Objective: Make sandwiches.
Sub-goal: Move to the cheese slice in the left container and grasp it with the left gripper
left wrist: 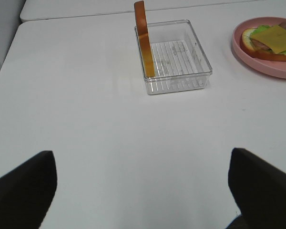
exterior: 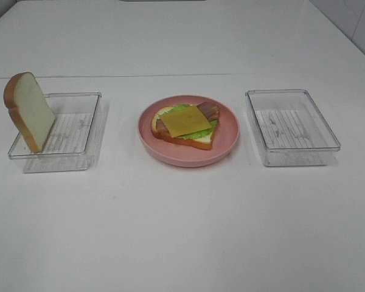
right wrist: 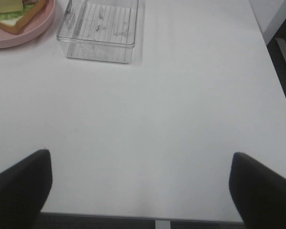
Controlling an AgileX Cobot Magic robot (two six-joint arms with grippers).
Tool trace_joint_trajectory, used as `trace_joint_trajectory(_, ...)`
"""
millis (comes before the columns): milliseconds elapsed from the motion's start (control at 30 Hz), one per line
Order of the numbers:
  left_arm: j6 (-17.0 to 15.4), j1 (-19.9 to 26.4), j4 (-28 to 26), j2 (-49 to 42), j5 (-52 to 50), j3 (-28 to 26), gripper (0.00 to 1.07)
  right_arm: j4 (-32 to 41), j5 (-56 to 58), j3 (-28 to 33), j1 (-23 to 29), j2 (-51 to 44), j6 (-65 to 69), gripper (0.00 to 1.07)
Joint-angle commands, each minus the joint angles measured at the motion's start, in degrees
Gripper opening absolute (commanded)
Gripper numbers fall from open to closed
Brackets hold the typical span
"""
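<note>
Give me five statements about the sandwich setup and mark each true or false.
1. The cheese square lies on top of the open sandwich. True.
2. The second bread slice lies flat on the pink plate. False: it stands on edge in the left clear tray.
3. The right clear tray holds lettuce. False: nothing lies in it.
4. Both grippers hold nothing. True.
5. The plate sits between the trays. True.

The high camera looks down on the table (exterior: 182,231); both wrist cameras view it obliquely, sharing the pink plate (exterior: 226,146).
</note>
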Motion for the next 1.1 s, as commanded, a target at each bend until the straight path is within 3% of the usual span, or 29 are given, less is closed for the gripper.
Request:
trace_joint_trajectory(33, -0.06, 0.11, -0.57, -0.06, -0.34, 0.06, 0.89, 0.29, 0.4, -0.17, -0.52, -2.64, -0.46, 0.99)
trace_joint_trajectory(267, -0.06, 0.11, -1.55, 1.49, -0.63, -0.17, 0.89, 0.34, 0.17, -0.23, -0.4, -2.46, -0.46, 0.99)
trace_joint_trajectory(467, -0.06, 0.11, -1.72, 6.76, -4.87, -3.95, 0.89, 0.46, 0.17, -0.23, -0.4, -2.46, -0.46, 0.99)
trace_joint_trajectory(633, -0.57, 0.11, -1.72, 13.98, -10.37, -5.84, 0.89, 0.46, 0.17, -0.23, -0.4, -2.46, -0.46, 0.99)
trace_joint_trajectory(767, -4.41, 0.11, -2.01, 23.84, -16.21, -7.45, 0.89, 0.46, 0.17, -0.23, -0.4, -2.46, -0.46, 0.99)
trace_joint_trajectory(1100, -4.53, 0.11, -2.12, 44.06, -20.68, -12.72, 0.89, 0.52, 0.17, -0.23, -0.46, -2.46, -0.46, 0.99)
